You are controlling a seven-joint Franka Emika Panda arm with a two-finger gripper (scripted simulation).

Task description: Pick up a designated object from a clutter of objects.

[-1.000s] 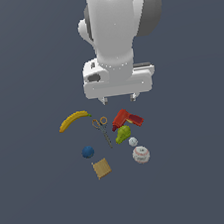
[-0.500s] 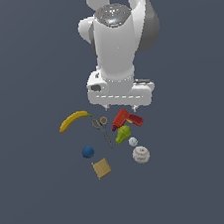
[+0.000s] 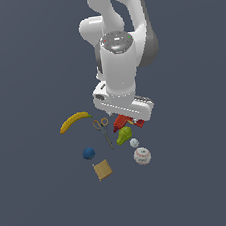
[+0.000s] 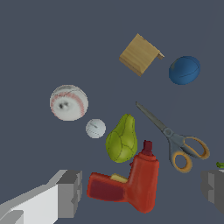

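The yellow-green pear (image 3: 123, 135) (image 4: 122, 139) lies in the clutter, its body against the red drill (image 3: 121, 122) (image 4: 131, 186). Around it are the scissors with orange handles (image 3: 102, 130) (image 4: 176, 142), a tiny white ball (image 3: 134, 143) (image 4: 95, 128), a white baseball (image 3: 142, 156) (image 4: 68, 103), a tan block (image 3: 103, 170) (image 4: 139, 54), a blue ball (image 3: 88, 153) (image 4: 184, 70) and a yellow banana (image 3: 75, 121). My gripper (image 4: 141, 191) is open and empty above the drill and pear; its fingers (image 4: 70, 194) stand wide apart. In the exterior view the hand (image 3: 123, 106) covers part of the drill.
The objects lie on a plain dark grey floor (image 3: 46, 204). The arm's white body (image 3: 120, 58) rises behind the clutter in the exterior view.
The arm has lowered towards the clutter and the hand now hangs just over the drill and pear. The objects have not moved.
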